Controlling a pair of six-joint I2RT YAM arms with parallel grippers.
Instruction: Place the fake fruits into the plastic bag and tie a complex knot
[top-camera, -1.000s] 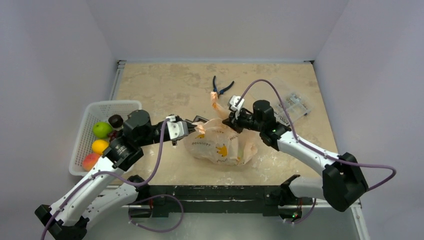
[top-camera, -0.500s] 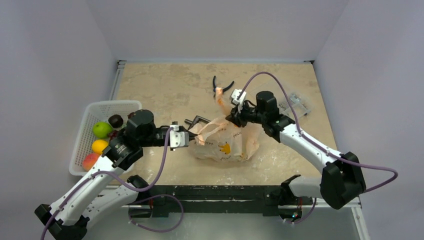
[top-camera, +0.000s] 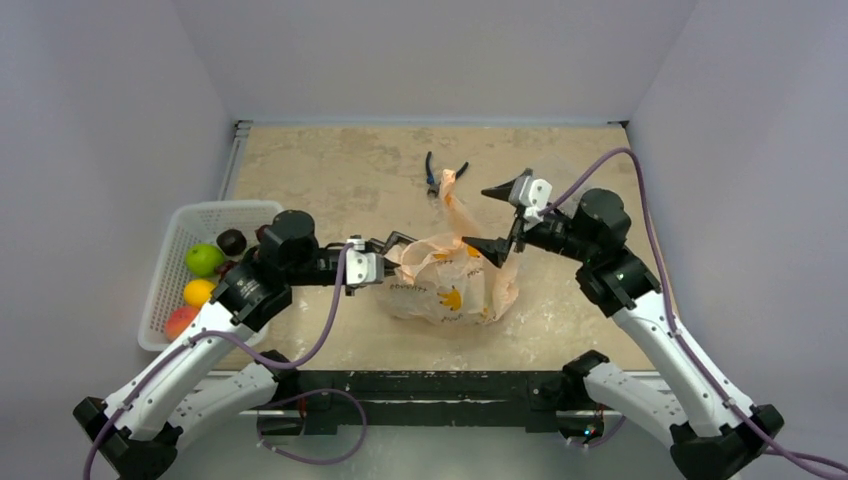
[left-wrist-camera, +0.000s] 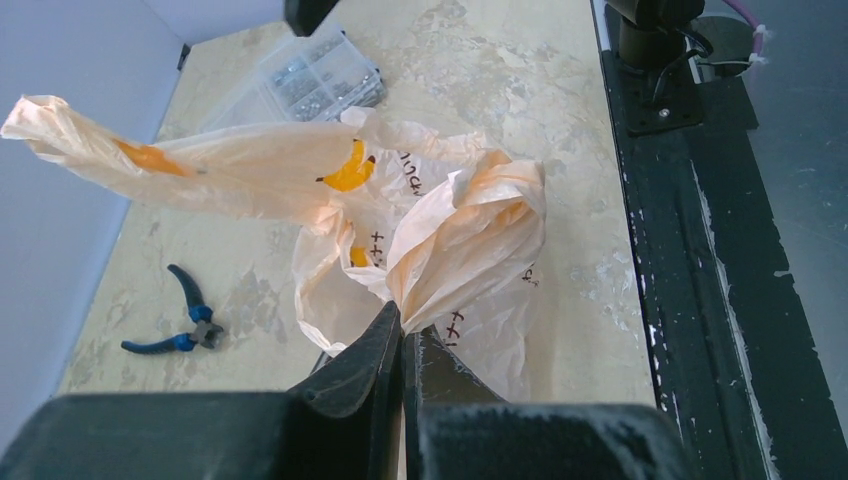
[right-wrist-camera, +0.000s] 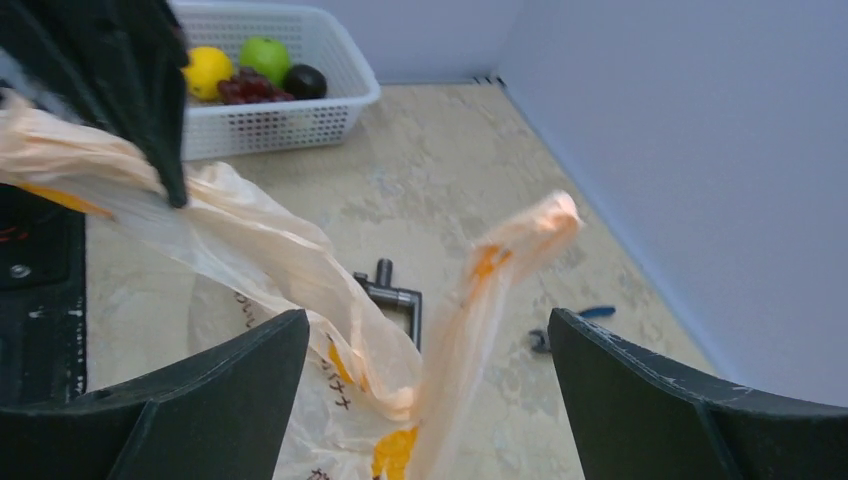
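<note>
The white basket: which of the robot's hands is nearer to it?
Left. The left hand, shut on the plastic bag, is between the white basket and the bag's bulk. The open right hand is farther off, over the bag's other side.

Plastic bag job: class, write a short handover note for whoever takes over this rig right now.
Left gripper: fingers shut on a bunched fold of the plastic bag.
Right gripper: open, facing the upright handle strand, not gripping it.
Bag lies mid-table; contents not visible.
Green fruit, citrus, mango and plum sit in the white basket.
Done: no knot visible.
Left: load those fruits, tie the knot.
</note>
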